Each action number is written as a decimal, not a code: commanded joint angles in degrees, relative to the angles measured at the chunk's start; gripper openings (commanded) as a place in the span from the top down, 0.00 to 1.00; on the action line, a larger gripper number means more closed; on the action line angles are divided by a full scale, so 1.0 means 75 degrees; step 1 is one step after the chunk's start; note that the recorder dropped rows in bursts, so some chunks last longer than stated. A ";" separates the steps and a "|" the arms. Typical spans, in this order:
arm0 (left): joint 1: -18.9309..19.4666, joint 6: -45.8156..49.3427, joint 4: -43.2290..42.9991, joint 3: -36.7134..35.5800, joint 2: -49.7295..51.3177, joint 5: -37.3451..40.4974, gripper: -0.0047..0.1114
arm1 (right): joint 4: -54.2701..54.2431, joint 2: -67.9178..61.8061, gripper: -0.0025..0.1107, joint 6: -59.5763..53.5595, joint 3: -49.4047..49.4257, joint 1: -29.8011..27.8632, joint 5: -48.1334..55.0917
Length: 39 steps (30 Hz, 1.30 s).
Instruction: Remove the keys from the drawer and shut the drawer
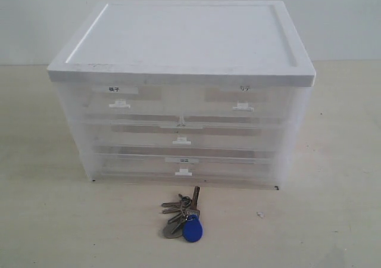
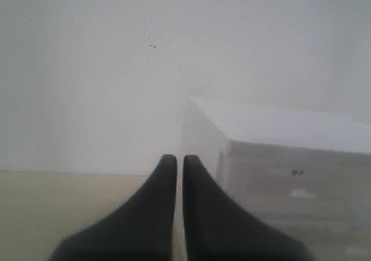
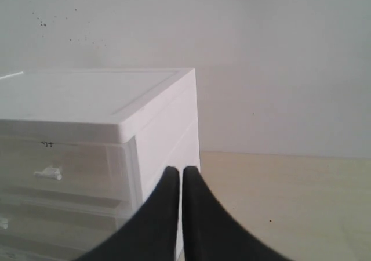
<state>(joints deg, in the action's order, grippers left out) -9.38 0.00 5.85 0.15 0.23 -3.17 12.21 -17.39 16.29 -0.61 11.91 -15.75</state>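
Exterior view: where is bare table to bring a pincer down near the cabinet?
Bare table lies left and right of the keys, and along both sides of the cabinet. Tight spot: the short gap between keys and the bottom drawer front.

You have the cabinet [image 1: 178, 39] on the table [image 1: 47, 226]. Top row: the drawer [image 1: 95, 108] at left, another half-width drawer [image 1: 262, 108] at right. Beneath them, a middle drawer [image 1: 131, 136] over a bottom drawer [image 1: 131, 168]. The keys [image 1: 183, 218] lie on the table just before the cabinet's middle, apart.

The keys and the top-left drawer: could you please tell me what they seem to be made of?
Keys: dull silver-grey metal, apparently; their fob looks glossy blue plastic. Drawer: frosted translucent plastic, since dim shapes show through; its handle looks opaque white.
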 commanded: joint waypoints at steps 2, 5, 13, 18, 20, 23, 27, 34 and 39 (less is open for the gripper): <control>-0.0038 0.2799 0.1012 -0.0020 -0.0031 0.0824 0.92 | -0.0010 0.0024 0.98 0.0019 0.0018 0.0003 -0.0028; 0.0142 0.2294 0.0094 -0.0020 -0.0031 0.1314 0.92 | -0.0010 0.0024 0.98 0.0019 0.0018 0.0003 -0.0028; 0.1044 0.0084 -0.1132 -0.0020 -0.0031 0.2424 0.92 | -0.0010 0.0024 0.98 0.0019 0.0018 0.0003 -0.0028; 0.1471 -0.0217 -0.1132 -0.0020 -0.0031 0.2678 0.92 | -0.0010 0.0024 0.98 0.0019 0.0018 0.0003 -0.0028; 0.1469 -0.0231 -0.1132 -0.0020 -0.0031 0.2678 0.92 | -0.0010 0.0024 0.98 0.0019 0.0018 0.0003 -0.0028; 0.1469 -0.0232 -0.1132 -0.0020 -0.0031 0.2664 0.92 | -0.0010 0.0024 0.98 0.0017 0.0018 0.0003 -0.0007; 0.1469 -0.0232 -0.1132 -0.0020 -0.0031 0.2664 0.92 | -0.0010 0.0024 0.98 0.0017 0.0018 0.0003 -0.0007; 0.1469 -0.0232 -0.1132 -0.0020 -0.0031 0.2664 0.92 | -0.0010 0.0024 0.98 0.0017 0.0018 0.0003 -0.0007; 0.1469 -0.0232 -0.1132 -0.0020 -0.0031 0.2664 0.92 | -0.0010 0.0024 0.98 0.0003 0.0018 0.0003 -0.0009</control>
<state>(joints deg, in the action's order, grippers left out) 1.37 -1.26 -2.81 0.15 0.21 16.76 12.12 -17.39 16.49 -0.61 11.91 -15.75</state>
